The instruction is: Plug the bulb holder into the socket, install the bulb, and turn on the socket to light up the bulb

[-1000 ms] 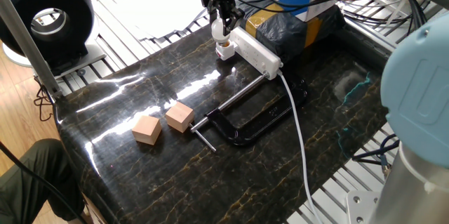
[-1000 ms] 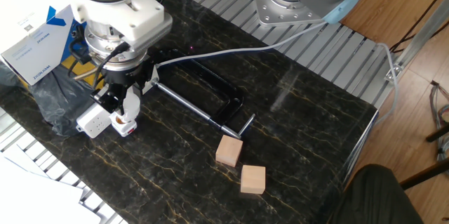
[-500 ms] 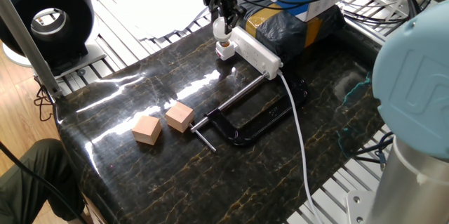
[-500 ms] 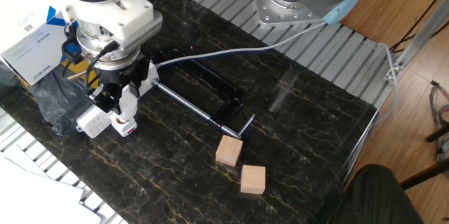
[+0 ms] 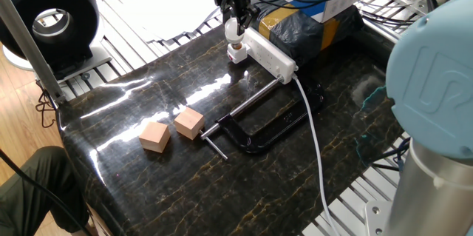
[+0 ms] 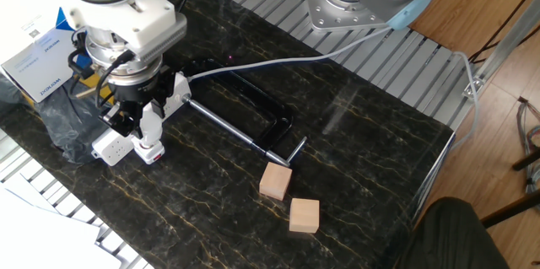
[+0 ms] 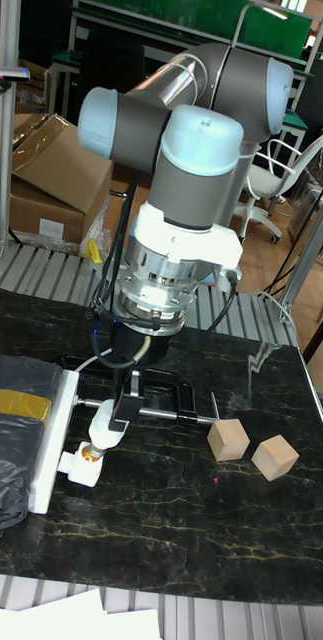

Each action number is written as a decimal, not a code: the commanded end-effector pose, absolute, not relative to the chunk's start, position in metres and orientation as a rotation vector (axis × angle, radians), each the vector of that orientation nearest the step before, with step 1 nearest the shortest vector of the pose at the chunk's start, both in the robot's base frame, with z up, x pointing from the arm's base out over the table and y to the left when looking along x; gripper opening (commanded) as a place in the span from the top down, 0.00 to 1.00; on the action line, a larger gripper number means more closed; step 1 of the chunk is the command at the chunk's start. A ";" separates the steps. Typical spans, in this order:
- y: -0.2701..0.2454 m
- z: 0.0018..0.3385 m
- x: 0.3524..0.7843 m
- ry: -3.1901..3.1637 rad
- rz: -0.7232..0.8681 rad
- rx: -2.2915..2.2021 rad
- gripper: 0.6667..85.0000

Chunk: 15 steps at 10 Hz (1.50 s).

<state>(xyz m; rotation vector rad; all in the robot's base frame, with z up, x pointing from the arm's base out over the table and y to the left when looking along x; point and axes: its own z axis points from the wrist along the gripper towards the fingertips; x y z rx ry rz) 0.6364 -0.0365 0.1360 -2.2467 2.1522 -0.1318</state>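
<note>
At socket (image 5: 270, 53) end | bulb holder (image 7: 81, 470) plugged | fingers (image 7: 124, 412) gripping bulb (image 7: 105, 428)

bulb holder (image 6: 152, 153) beside socket (image 6: 114, 147), cubes (image 6: 289, 196) apart

This is a robotics lab or workshop. A large grey robot arm (image 7: 181, 150) stands over a dark marble desk (image 5: 185, 191). Behind the arm there are cardboard boxes (image 7: 51, 170), metal frames and an office chair (image 7: 271, 180).
</note>
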 end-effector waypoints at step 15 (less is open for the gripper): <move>-0.039 0.124 0.633 2.152 -0.014 -2.216 1.00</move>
